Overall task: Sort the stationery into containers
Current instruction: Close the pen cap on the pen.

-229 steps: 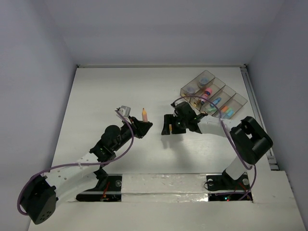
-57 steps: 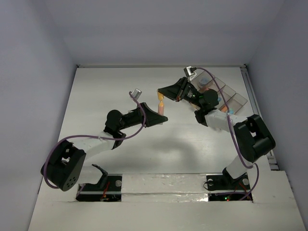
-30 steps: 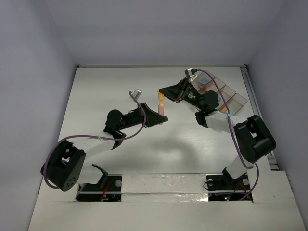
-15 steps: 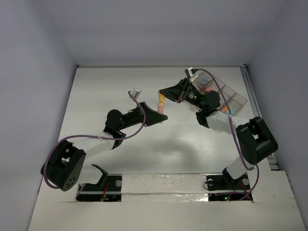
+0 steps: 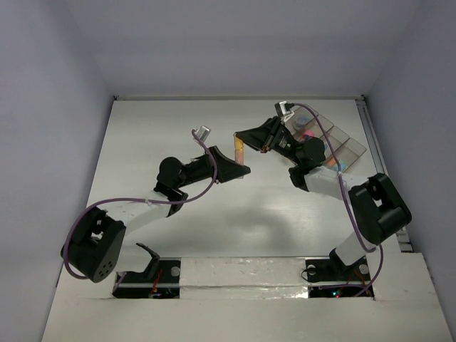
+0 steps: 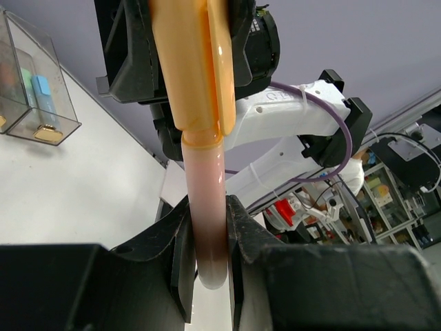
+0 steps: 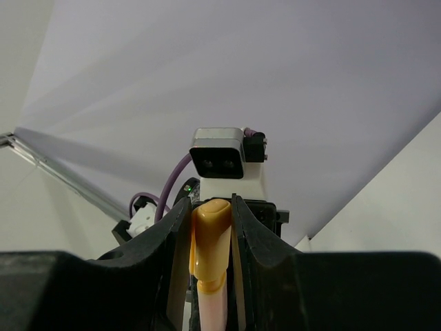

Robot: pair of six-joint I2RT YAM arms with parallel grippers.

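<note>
White table [image 5: 142, 142]; left gripper [image 6: 209, 215] pinching marker [image 6: 200, 138] pink end, right gripper [image 7: 209, 208] pinching orange end.

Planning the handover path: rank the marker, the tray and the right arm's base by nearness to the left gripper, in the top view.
1. marker: between the fingers of the left gripper, mid-table.
2. tray: far right, partly hidden by the right arm.
3. right arm's base: near edge, right side.

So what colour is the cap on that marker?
Orange cap, pale pink barrel; clearest in the left wrist view.
</note>
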